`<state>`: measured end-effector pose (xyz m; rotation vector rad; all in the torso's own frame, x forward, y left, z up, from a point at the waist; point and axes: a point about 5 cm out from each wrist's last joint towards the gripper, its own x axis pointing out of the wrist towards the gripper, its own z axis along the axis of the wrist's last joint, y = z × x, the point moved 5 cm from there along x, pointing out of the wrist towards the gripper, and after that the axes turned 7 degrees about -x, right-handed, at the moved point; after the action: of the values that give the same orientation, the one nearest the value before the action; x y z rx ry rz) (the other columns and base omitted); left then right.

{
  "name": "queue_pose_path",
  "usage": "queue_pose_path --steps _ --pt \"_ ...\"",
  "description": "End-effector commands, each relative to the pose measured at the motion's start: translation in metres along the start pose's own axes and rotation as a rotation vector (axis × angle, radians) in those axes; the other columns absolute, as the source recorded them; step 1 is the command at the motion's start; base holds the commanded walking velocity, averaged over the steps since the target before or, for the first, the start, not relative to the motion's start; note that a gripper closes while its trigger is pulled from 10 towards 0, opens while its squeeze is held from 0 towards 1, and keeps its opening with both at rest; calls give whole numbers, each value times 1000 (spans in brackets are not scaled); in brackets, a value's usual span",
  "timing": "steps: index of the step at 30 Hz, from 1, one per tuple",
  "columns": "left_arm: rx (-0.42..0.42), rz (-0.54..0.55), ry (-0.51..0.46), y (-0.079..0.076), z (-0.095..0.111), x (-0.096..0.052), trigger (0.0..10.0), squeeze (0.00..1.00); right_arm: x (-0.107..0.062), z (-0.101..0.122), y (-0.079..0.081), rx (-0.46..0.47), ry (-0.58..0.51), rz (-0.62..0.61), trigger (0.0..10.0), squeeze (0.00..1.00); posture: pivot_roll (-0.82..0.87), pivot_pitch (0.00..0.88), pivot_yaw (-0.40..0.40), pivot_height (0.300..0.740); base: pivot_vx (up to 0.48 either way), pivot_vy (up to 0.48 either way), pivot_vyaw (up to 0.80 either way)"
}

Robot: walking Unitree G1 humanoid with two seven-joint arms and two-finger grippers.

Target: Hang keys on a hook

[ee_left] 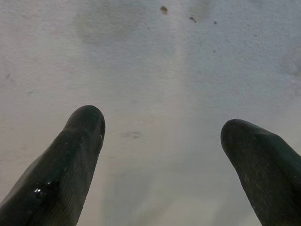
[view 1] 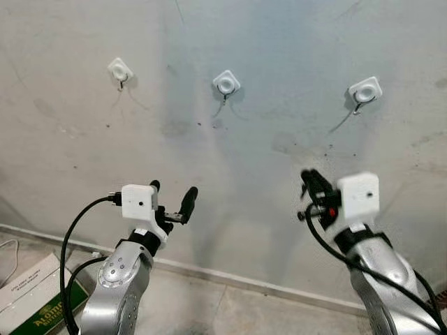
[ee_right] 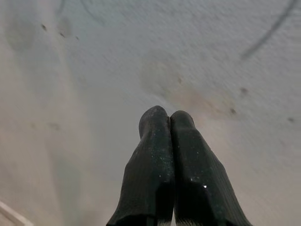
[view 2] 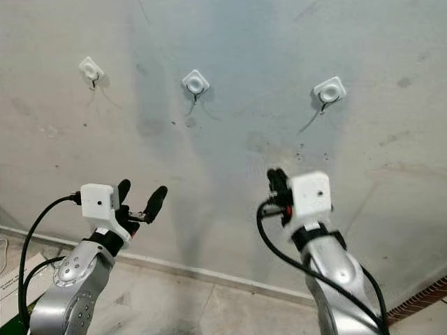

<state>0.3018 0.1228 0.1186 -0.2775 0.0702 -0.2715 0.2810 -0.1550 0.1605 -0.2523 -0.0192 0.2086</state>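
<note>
Grey wall [view 1: 279, 42] carries three white hooks; no keys visible.
Left gripper [view 1: 171, 199] is spread wide and empty; right gripper [view 1: 312, 183], fingers pressed together, is raised below the right-hand hook [view 1: 364, 91], likely for reaching it.

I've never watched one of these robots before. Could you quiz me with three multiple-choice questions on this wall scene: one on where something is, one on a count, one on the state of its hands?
1. Where are the hooks?
A. On the floor
B. On the wall, above both end effectors
C. On the box

2. How many hooks are on the wall?
A. Three
B. One
C. Five

3. How do the two end effectors stand?
A. Both open
B. Both shut
C. Left end effector open, right end effector shut

Answers:
1. B, the white mounts sit in a row high on the wall, with the arms below them.
2. A, one at left, one in the middle, one at right.
3. C, the left wrist view shows the fingers wide apart, and the right wrist view shows them pressed together.
</note>
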Motion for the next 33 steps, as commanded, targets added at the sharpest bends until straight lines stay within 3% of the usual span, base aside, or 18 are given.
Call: queue_pose_path --steps 1,9,33 --pt "19 -5 9 1 1 -3 10000 0 -6 6 -4 -12 -5 -21 10000 0 -78 31 47 740 0 0 0" --pt "9 -3 32 2 -3 -9 10000 0 -19 -4 -15 -20 48 -72 10000 0 -89 38 53 740 0 -96 0" --pt "-3 -9 49 1 -6 -7 10000 0 -13 1 -12 -25 42 -51 10000 0 -88 29 46 740 0 -286 0"
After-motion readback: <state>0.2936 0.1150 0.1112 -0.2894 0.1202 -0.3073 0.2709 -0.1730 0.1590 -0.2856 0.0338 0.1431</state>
